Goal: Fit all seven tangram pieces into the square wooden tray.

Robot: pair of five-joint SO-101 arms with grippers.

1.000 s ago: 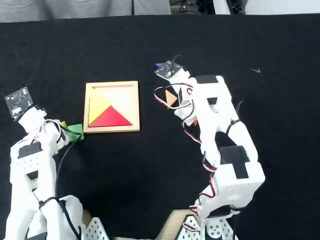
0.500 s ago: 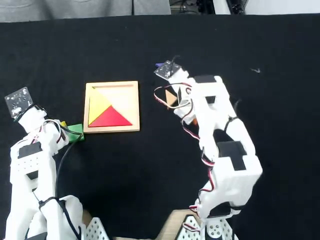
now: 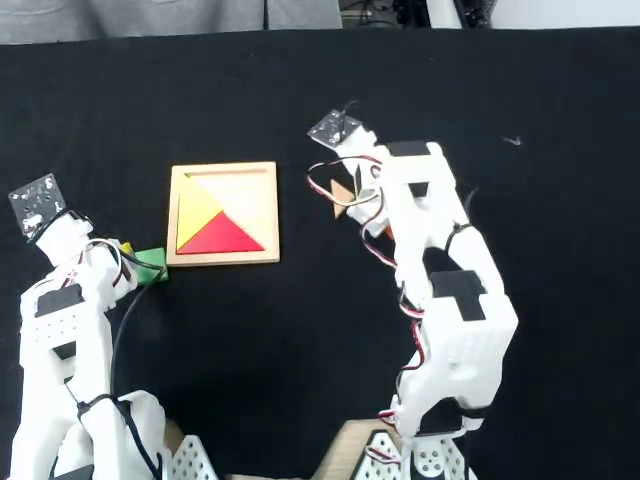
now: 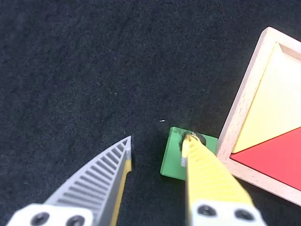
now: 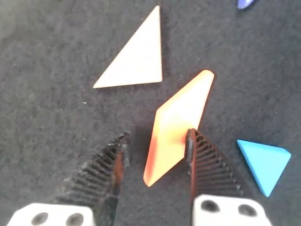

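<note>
- The square wooden tray lies flat on the black worktop, left of the middle in the high view.
- A yellow triangle and a red triangle lie inside the tray, side by side and touching. The rest of the tray floor is bare wood.
- A green square lies on the worktop right beside the tray's lower left corner.
- The left hand is spread open. Its yellow finger is over the green square, and its grey finger is over bare worktop.
- The right hand is spread open too. It hangs low over a slanted orange piece, to the right of the tray in the high view.
- One finger is at the orange piece's edge, and the other is just beside the piece.
- A pale triangle and a light blue triangle lie flat near the orange piece, not touching it.
</note>
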